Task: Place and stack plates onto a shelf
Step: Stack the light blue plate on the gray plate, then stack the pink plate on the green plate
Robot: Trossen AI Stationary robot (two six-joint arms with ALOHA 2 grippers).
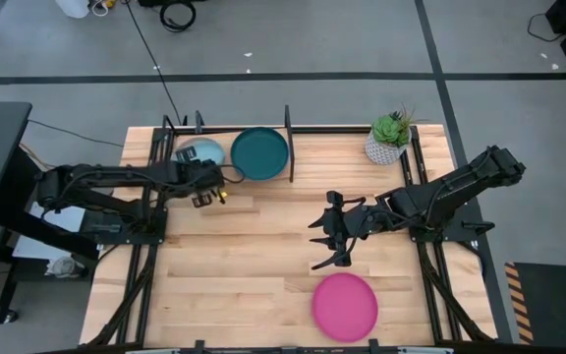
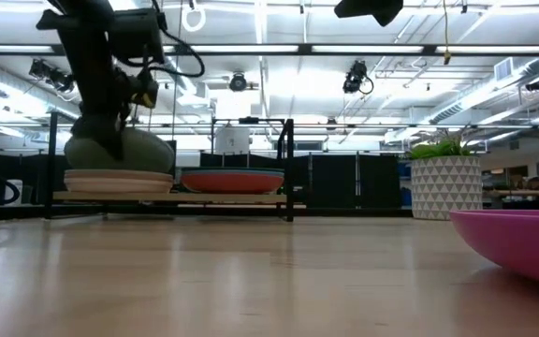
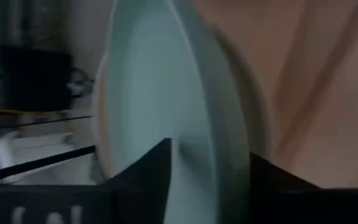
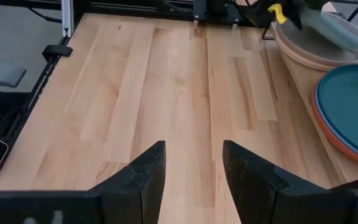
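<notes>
High view: my left gripper (image 1: 202,167) is letting go of the pale blue plate (image 1: 193,153) tilted over the left pile on the shelf (image 1: 289,129), right gripper (image 1: 328,241) part open near the magenta plate (image 1: 345,306); early release could slide it off.

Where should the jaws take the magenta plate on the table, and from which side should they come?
Probably at the rim. The magenta plate lies flat and upright on the table, alone, and its edge curves up off the wood, so one jaw can go under the lip and one inside. The open right gripper hovers just beyond it, so the rim nearest that gripper looks easiest to reach.
</notes>
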